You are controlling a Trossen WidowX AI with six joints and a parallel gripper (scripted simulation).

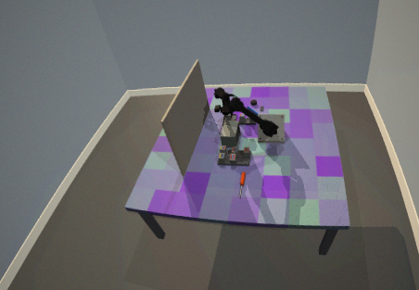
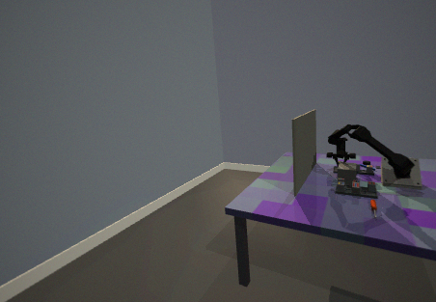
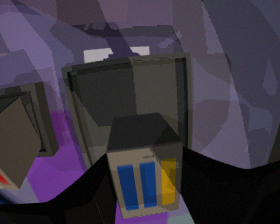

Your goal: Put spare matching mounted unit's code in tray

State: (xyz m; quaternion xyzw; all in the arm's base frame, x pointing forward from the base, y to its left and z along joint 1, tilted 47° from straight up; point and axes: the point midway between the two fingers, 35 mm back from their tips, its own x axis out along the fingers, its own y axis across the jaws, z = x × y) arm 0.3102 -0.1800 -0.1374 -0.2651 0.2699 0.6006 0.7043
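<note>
My gripper [image 1: 227, 115] [image 2: 341, 162] [image 3: 140, 149] is shut on a beige block with a dark top and two blue stripes and one yellow stripe. The striped block [image 3: 145, 187] hangs over the near part of the square grey tray [image 3: 161, 90] in the wrist view; the height between them is hard to tell. No other part shows inside the tray. Another beige block [image 3: 13, 140] with red and blue marks sits in a dark holder [image 3: 48, 130] to the left. No printed code can be read in any view.
A grey box [image 1: 229, 137] [image 2: 346, 174] stands behind the dark rack [image 1: 237, 163] [image 2: 357, 192] of several small blocks. A tall panel [image 1: 185, 119] [image 2: 304, 152] stands left. An orange screwdriver [image 1: 242, 179] [image 2: 373, 205] lies in front; a blue pen [image 1: 252, 110] lies near the arm.
</note>
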